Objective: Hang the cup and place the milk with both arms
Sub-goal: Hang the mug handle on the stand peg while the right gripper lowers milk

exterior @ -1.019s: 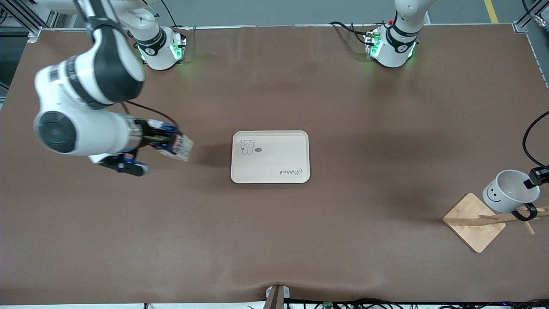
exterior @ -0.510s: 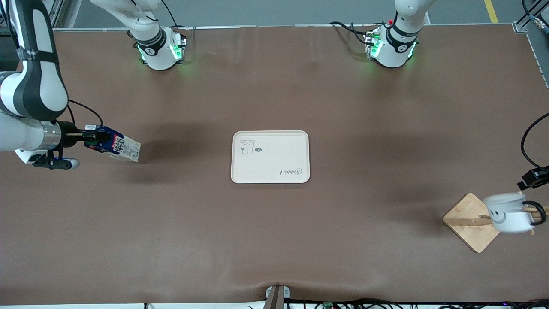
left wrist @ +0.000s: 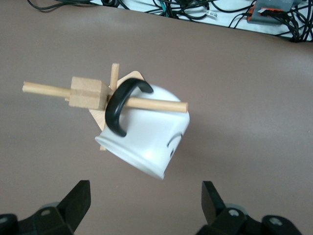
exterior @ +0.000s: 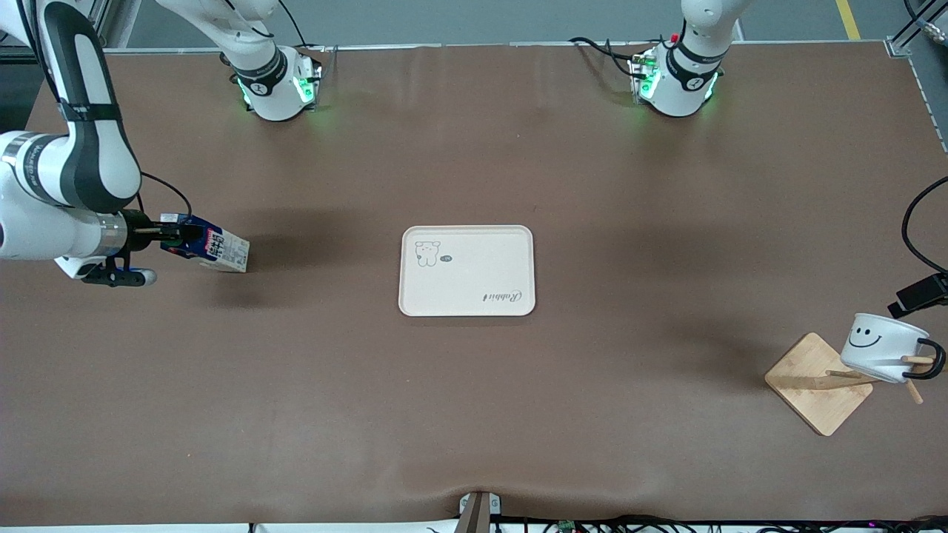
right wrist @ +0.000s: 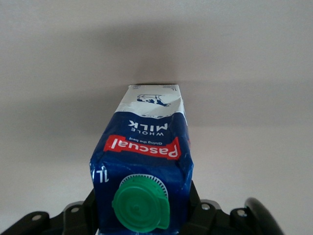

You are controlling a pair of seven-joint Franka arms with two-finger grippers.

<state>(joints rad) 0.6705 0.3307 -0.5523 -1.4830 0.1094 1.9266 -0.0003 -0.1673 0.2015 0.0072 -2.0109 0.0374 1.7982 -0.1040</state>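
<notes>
Cup [left wrist: 146,134] hangs by handle on rack peg [left wrist: 156,104]; left gripper [left wrist: 146,208] above it, fingers apart, released. Right gripper [exterior: 169,238], well off tray [exterior: 466,311], fingers clamped on milk [exterior: 215,250] for carrying.

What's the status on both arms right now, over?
Left gripper fingers open, above hung cup on wooden rack. Right gripper shut on milk, up at its table end. Tray unobstructed.
</notes>
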